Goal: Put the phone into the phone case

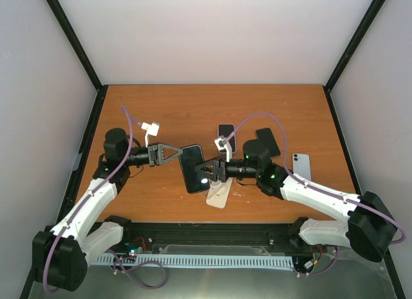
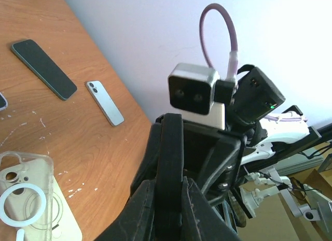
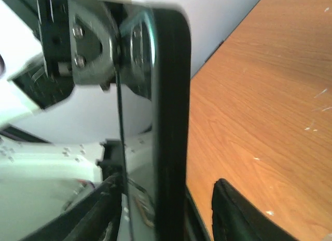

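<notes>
Only the left claw pinches the glossy black slab phone, held above the wooden tabletop with the right claw parted around it, so it could swivel and miss the clear plastic case at its 5 o'clock.

Black phone, clear white-ringed case, orange-brown table

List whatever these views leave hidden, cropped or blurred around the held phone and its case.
- Top view: the right fingers cover part of the clear plastic phone case.
- Left wrist view: the left fingers hide their contact with the black slab phone; the bottom edge crops the case.
- Right wrist view: the phone is blurred, its lower end cut by the bottom edge.
</notes>
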`<action>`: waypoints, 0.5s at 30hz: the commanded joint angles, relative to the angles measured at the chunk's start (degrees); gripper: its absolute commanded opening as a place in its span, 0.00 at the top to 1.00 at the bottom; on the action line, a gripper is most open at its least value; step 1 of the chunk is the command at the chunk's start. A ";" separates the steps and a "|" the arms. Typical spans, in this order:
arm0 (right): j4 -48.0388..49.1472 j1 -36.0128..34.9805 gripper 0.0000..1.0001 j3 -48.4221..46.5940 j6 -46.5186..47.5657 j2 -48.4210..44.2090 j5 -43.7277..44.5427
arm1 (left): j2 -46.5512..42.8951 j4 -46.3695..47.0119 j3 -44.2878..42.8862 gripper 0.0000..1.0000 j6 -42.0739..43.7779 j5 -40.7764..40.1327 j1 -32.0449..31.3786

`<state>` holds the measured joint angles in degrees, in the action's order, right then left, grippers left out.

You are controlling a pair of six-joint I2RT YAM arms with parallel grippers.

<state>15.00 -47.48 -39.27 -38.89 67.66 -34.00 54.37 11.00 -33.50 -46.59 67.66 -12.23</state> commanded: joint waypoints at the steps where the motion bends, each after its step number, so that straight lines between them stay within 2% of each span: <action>1: 2.67 -0.13 0.61 2.60 -1.40 -1.66 -2.63 | -0.71 2.75 -2.89 1.00 -1.61 -0.06 -0.08; 3: 4.15 -0.15 0.74 3.69 -2.94 -2.03 -2.74 | -0.67 2.28 -2.81 1.00 -1.14 -0.67 -0.08; 6: 7.71 -0.15 0.88 4.81 -6.67 -2.11 -2.53 | -0.07 -0.06 -2.69 1.00 0.60 -2.25 -0.08; 9: 10.80 -0.14 0.94 4.44 -9.94 -1.24 -1.96 | 1.69 -2.49 -2.71 0.95 1.08 -3.79 0.01; 15: 13.97 -0.06 0.97 2.25 -14.16 0.59 2.11 | 1.62 -4.05 -1.97 0.52 -1.21 -5.84 0.01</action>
<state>22.70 -47.66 -34.87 -48.90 67.66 -35.64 56.69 8.99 -34.15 -47.59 64.20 -12.21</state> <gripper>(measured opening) 0.113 0.383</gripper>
